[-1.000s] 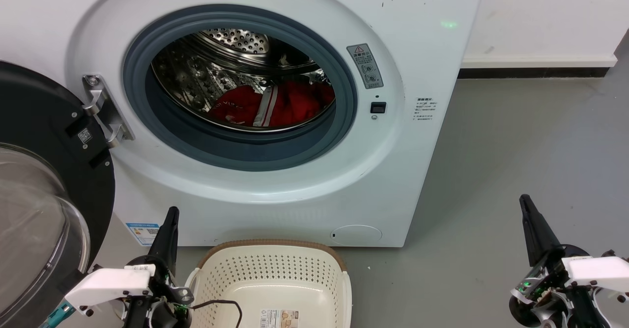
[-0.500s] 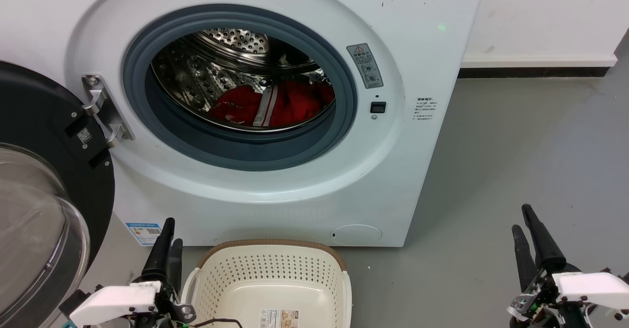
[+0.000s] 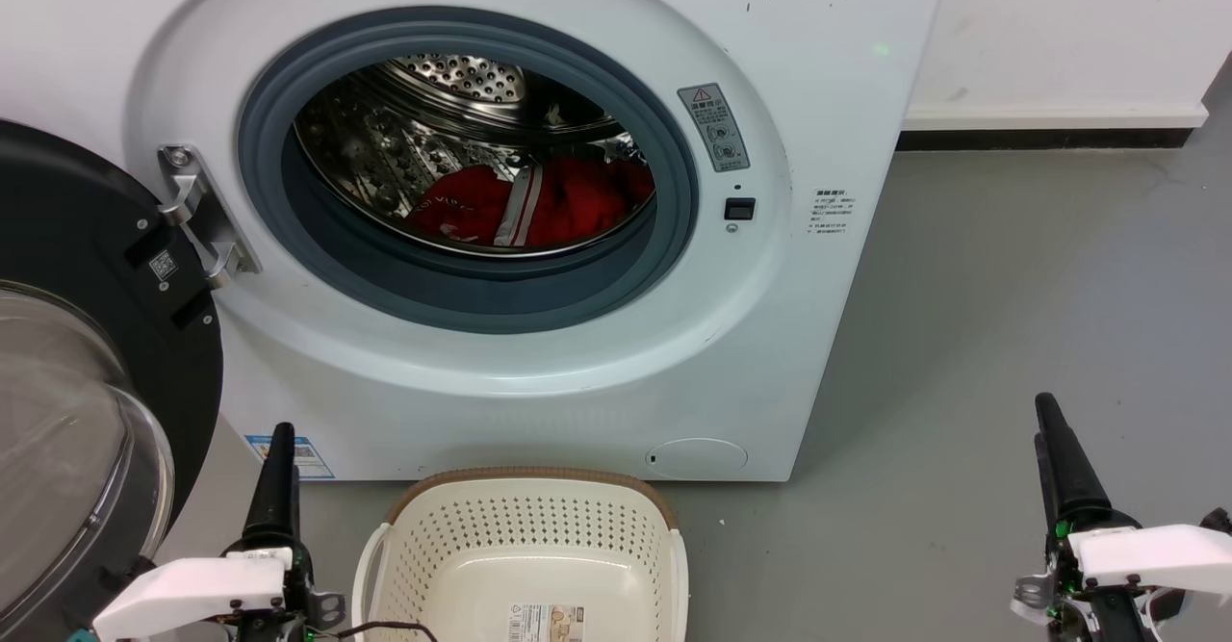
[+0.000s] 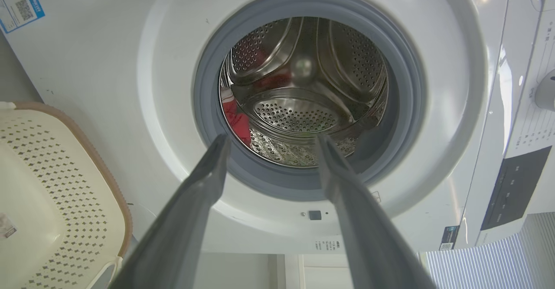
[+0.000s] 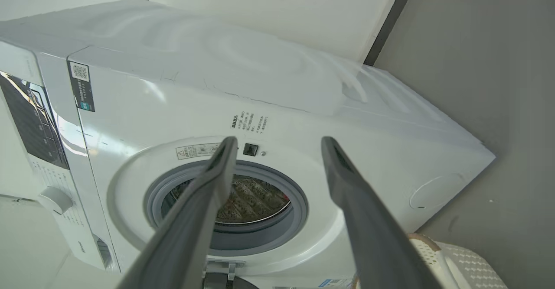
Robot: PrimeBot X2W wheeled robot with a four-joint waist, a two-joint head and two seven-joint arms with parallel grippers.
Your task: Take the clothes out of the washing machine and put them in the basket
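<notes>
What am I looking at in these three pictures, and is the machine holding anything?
It is a robot with two arms, each ending in a gripper with two long dark fingers. The wide picture comes from a camera on its head, looking down: its left gripper is at the lower left and its right gripper at the lower right. The other two pictures come from cameras on the wrists, looking along each gripper's fingers toward the washing machine. Both grippers are open and hold nothing. The machine's door stands open to the left. Red clothes lie in the steel drum. A cream basket, with no clothes in the part that shows, sits on the grey floor in front.
</notes>
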